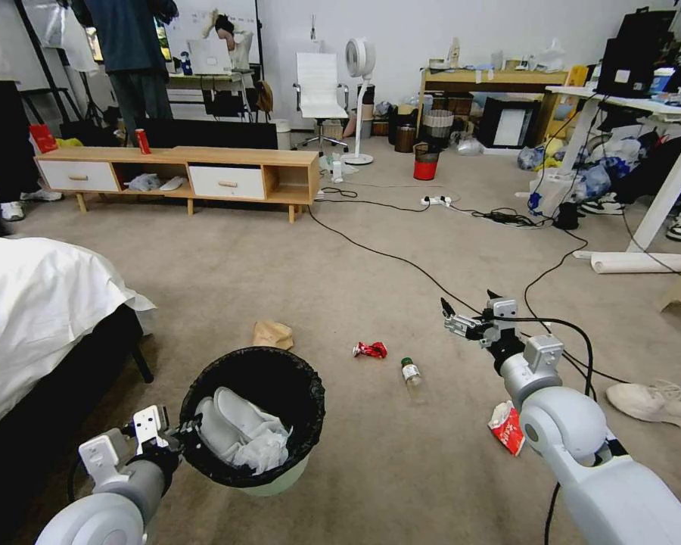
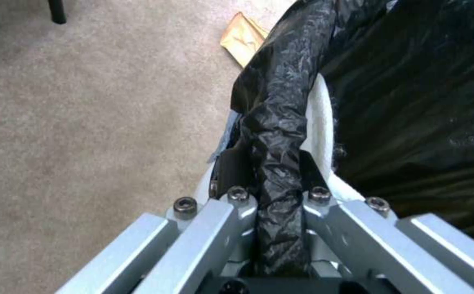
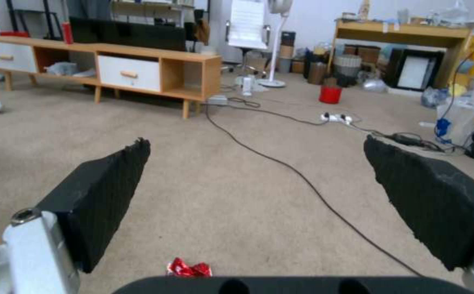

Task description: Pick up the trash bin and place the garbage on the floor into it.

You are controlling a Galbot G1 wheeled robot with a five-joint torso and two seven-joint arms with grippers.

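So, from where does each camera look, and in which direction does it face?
Head view: high, facing forward and down at the floor; both arms show.
Left wrist view: along the left pincer, shut on the trash bin rim.
Right wrist view: low, forward across the carpet, between the open right pincer pads.
Shared: head and right wrist views both show the red wrapper.
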